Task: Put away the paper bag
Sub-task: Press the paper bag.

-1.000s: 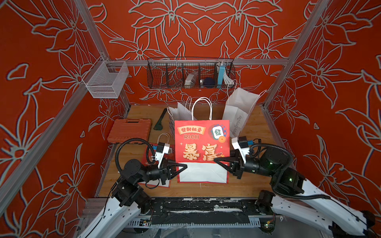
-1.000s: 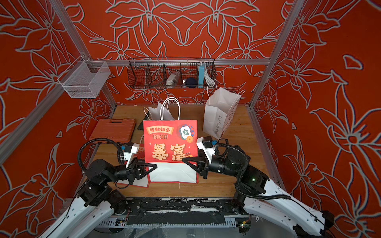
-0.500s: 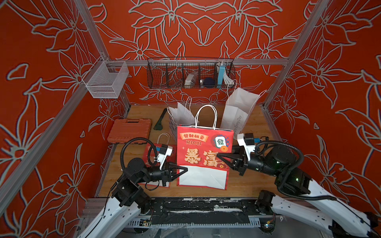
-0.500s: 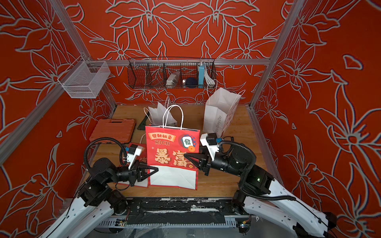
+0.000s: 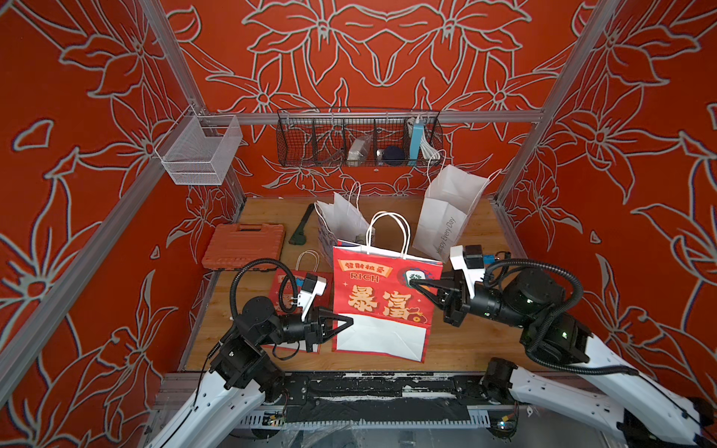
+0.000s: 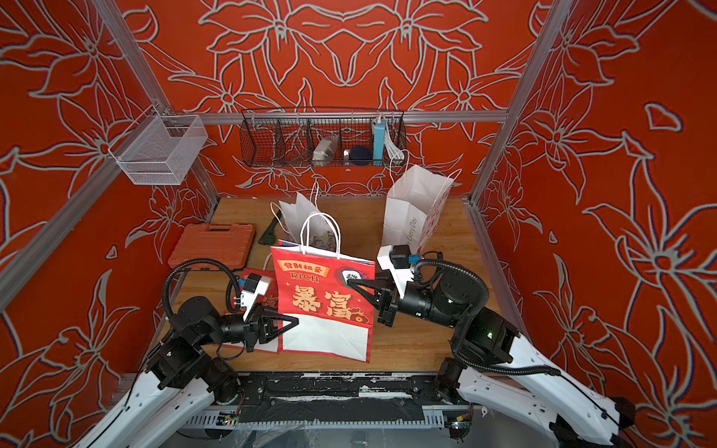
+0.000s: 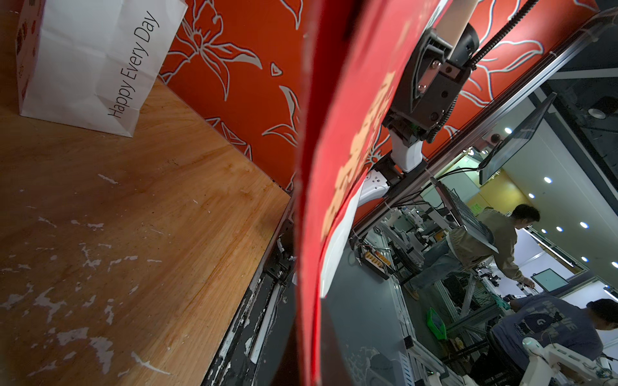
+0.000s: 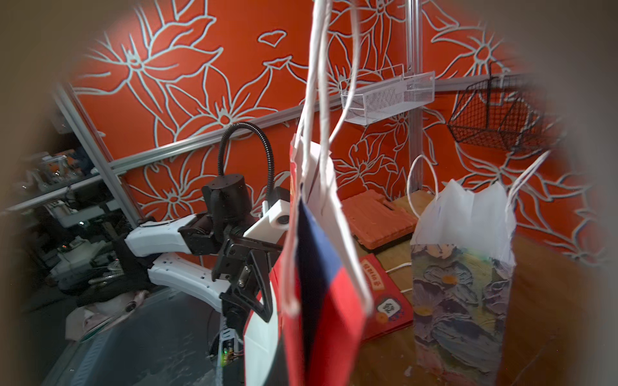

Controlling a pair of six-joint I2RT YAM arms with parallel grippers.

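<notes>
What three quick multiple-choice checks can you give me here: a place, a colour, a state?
1. Where is the "Happy Every Day" bag? A) hanging up B) upright on the table C) lying flat
2. What colour is the tool case? A) blue B) green C) orange
3. The right pincer is: A) shut on the red bag B) wide open C) shut on nothing

B, it stands on the wood near the back; C, its ribbed lid is orange; A, its tips meet on the bag's edge.
</notes>
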